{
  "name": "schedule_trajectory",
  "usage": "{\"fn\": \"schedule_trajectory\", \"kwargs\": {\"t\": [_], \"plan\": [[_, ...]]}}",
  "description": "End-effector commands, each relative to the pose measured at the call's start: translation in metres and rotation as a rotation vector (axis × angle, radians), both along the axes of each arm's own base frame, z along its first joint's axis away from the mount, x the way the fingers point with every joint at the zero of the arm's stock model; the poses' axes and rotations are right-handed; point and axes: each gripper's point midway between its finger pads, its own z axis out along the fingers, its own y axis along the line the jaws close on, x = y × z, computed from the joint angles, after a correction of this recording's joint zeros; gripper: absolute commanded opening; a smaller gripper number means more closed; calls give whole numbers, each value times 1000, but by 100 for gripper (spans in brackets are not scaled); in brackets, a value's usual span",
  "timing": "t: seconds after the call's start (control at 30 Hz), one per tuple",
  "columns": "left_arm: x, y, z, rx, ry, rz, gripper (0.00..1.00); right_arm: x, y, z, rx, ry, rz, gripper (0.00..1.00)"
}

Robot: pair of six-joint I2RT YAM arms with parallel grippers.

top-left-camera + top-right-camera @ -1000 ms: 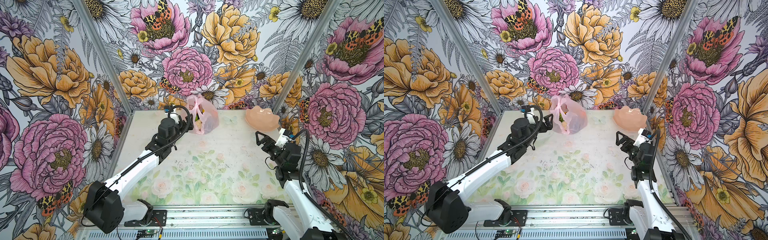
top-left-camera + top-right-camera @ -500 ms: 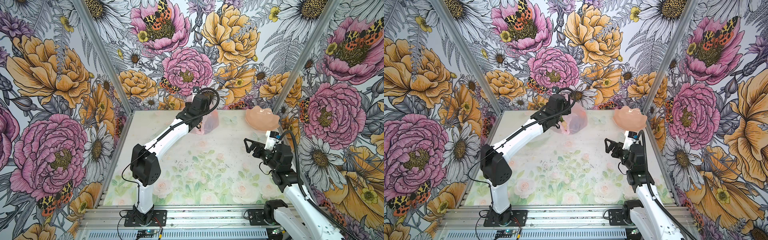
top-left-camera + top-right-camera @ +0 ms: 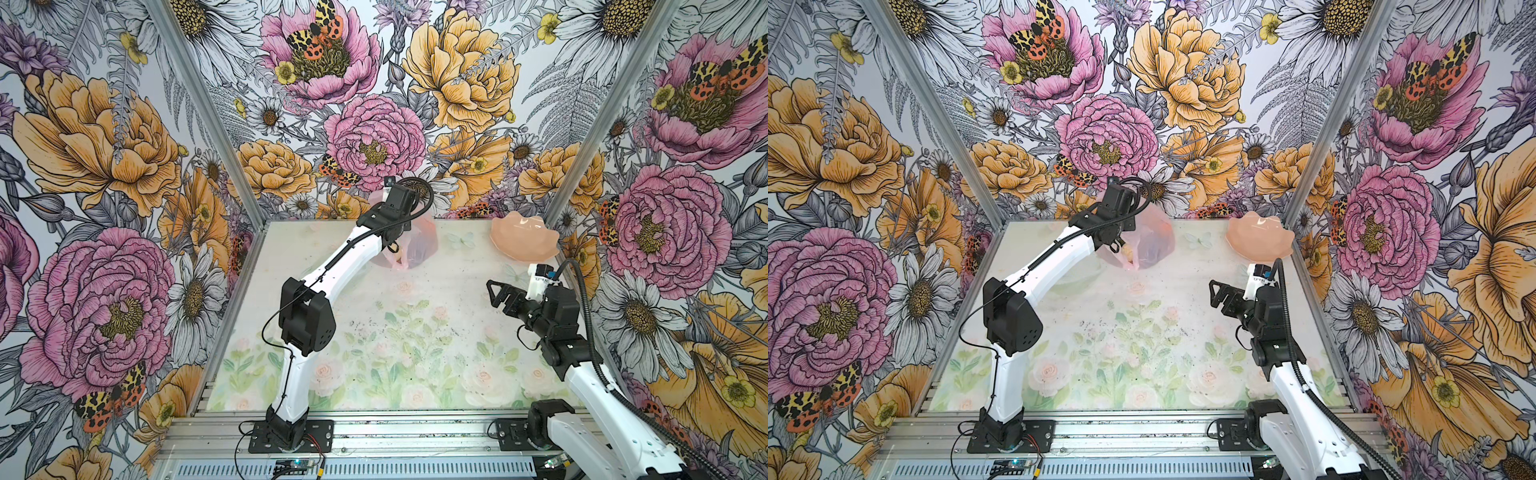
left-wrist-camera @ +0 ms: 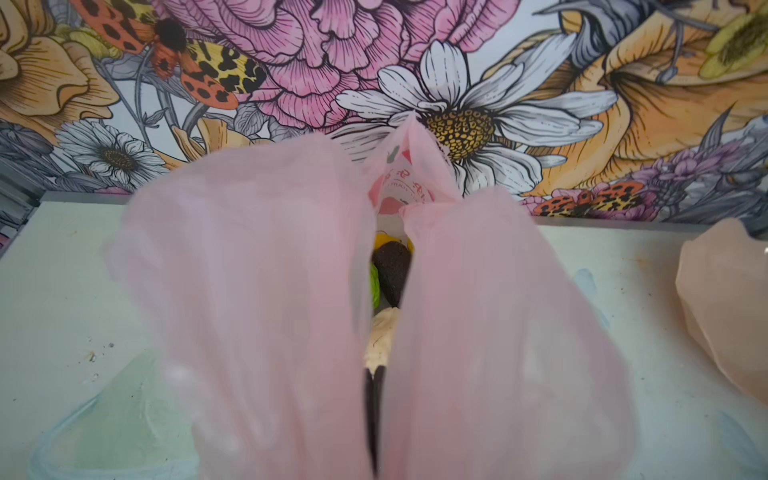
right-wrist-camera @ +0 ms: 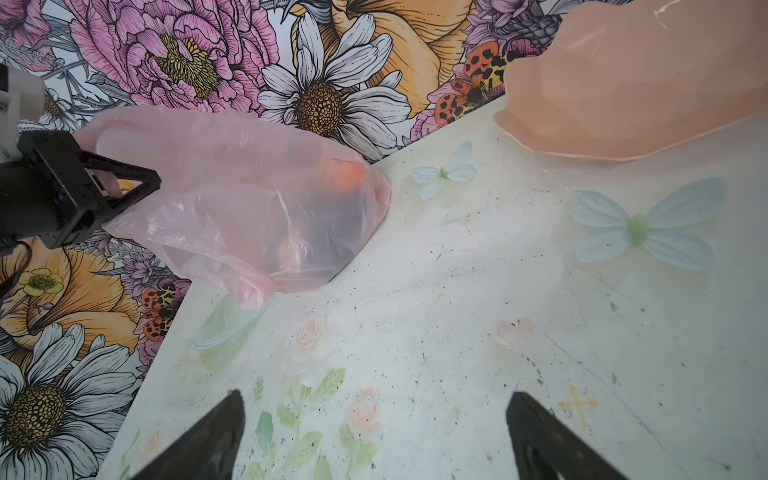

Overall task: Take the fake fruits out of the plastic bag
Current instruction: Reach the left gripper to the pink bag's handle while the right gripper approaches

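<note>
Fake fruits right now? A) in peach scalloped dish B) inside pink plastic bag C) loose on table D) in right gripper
B: the dark green avocado and cream pear show through the mouth of the thin translucent pink plastic bag.

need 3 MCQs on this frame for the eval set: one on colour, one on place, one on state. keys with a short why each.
1. The thin crinkly translucent plastic bag is:
A) blue
B) pink
C) clear white

2. The peach scalloped dish stands:
A) at the far right corner of the flower-printed table
B) inside the bag
C) at the front edge, by the arm bases

3. The right pincer is:
A) shut on the dish
B) shut on the bag
C) open, holding nothing

Key:
1 B, the film shows pink in every view.
2 A, both top views put it at the far right of the table.
3 C, the right wrist view shows its jaws wide apart with nothing between them.
</note>
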Motion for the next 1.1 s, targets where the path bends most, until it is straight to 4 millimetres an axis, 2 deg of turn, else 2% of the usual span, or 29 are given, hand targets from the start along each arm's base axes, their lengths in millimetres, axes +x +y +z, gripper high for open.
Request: {"fn": "schedule_trajectory", "kwargs": {"t": [0.0,0.13,0.23,0.33,0.37,0.4,0.47,0.6,0.73,0.8,0.87,0.9,1.0,1.07], "plan": [[1,25,66,-136,-90,5,0,3,-1,9,-17,-8,-12,99],[-11,35,107,-167,-156,0,0,2,-7,8,-27,12,-48,99],[-26,39,119,-173,-171,6,0,1,-11,10,-36,10,-64,100],[-46,40,113,-184,-147,23,0,0,-16,14,-56,9,-89,100],[-53,36,104,-178,-129,22,0,0,-18,16,-67,3,-97,100],[-67,36,112,-189,-141,18,0,0,-20,18,-77,-2,-104,100],[-87,25,100,-200,-112,-1,0,-1,-22,24,-98,-16,-109,100],[-126,3,83,-229,-84,-54,0,-1,-17,34,-112,-37,-74,99],[-160,-12,69,-263,-70,-109,1,1,-3,35,-106,-28,-7,99],[-173,-13,60,-271,-54,-122,14,2,7,36,-119,-28,32,99],[-186,-11,53,-273,-48,-132,21,2,19,37,-136,-32,77,100],[-192,-9,53,-277,-49,-136,25,1,25,39,-147,-40,98,100],[-211,-5,53,-289,-54,-159,48,-1,47,46,-195,-73,173,100],[-224,-8,54,-289,-67,-190,59,-4,69,55,-231,-108,252,100]]}}
